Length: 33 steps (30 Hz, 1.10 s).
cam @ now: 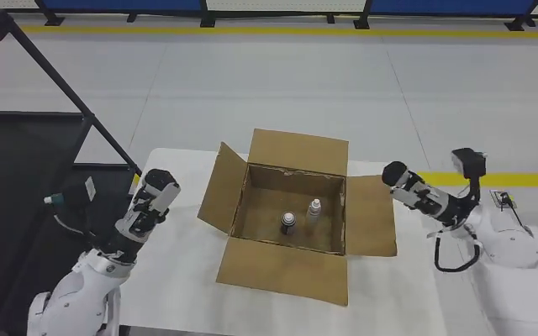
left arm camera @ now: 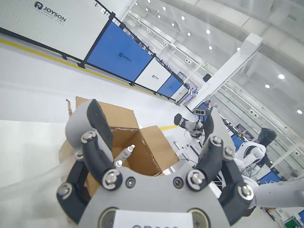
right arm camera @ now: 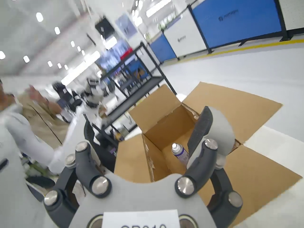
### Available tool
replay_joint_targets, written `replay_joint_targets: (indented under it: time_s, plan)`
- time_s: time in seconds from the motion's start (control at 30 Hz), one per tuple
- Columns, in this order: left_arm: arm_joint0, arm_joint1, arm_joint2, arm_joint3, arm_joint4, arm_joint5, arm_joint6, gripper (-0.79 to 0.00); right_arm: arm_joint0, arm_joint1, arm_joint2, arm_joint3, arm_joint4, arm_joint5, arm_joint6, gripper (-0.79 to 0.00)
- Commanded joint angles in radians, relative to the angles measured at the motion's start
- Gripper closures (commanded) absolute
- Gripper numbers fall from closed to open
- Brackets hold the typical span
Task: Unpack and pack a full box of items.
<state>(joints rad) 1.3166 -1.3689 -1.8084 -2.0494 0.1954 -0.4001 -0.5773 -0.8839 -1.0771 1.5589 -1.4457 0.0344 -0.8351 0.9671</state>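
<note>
Inside the open box (cam: 286,273) a can (cam: 288,222) and a spray bottle (cam: 314,207) stand; unpacking looks unfinished; left hand (left arm camera: 152,117) and right hand (right arm camera: 146,122) spread, empty.

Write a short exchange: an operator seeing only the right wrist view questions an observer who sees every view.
Operator: I see one can in the box. Anything else inside?
Observer: Yes, a white spray bottle stands upright beside the can.
Operator: Is the left gripper holding anything?
Observer: No, its fingers are spread open and empty, off to the box's side.
</note>
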Motion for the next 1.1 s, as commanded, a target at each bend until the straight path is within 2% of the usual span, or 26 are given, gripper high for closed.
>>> replay_joint_targets:
  time_s: [0.0, 0.13, 0.23, 0.33, 0.43, 0.8, 0.9, 1.07]
  plan:
    - [0.025, 0.005, -0.032, 0.005, -0.057, -0.015, -0.013, -0.785, 0.024, -0.004, -0.063, -0.064, -0.176, 0.044, 0.000, -0.785]
    - [0.070, 0.013, -0.084, 0.008, -0.116, -0.039, -0.022, -0.785, 0.090, -0.018, -0.210, -0.121, -0.431, 0.151, -0.001, -0.785]
    - [0.097, 0.019, -0.115, 0.011, -0.149, -0.060, -0.026, -0.785, 0.153, -0.029, -0.315, -0.102, -0.563, 0.219, 0.028, -0.785]
    - [0.113, 0.024, -0.137, 0.022, -0.205, -0.082, -0.027, -0.785, 0.220, -0.043, -0.388, -0.026, -0.545, 0.280, 0.051, -0.785]
    - [0.114, 0.031, -0.152, 0.041, -0.247, -0.103, -0.057, -0.785, 0.266, -0.054, -0.410, 0.058, -0.461, 0.330, 0.046, -0.785]
    - [0.114, 0.031, -0.152, 0.041, -0.247, -0.103, -0.057, -0.785, 0.259, -0.054, -0.413, 0.056, -0.472, 0.342, 0.033, -0.785]
    - [0.122, 0.033, -0.125, 0.036, -0.228, -0.074, -0.064, -0.785, 0.263, -0.060, -0.478, -0.002, -0.652, 0.423, 0.010, -0.785]
    - [0.106, 0.040, -0.066, 0.049, -0.195, 0.009, -0.084, -0.785, 0.310, -0.075, -0.609, -0.050, -0.939, 0.479, 0.031, -0.785]
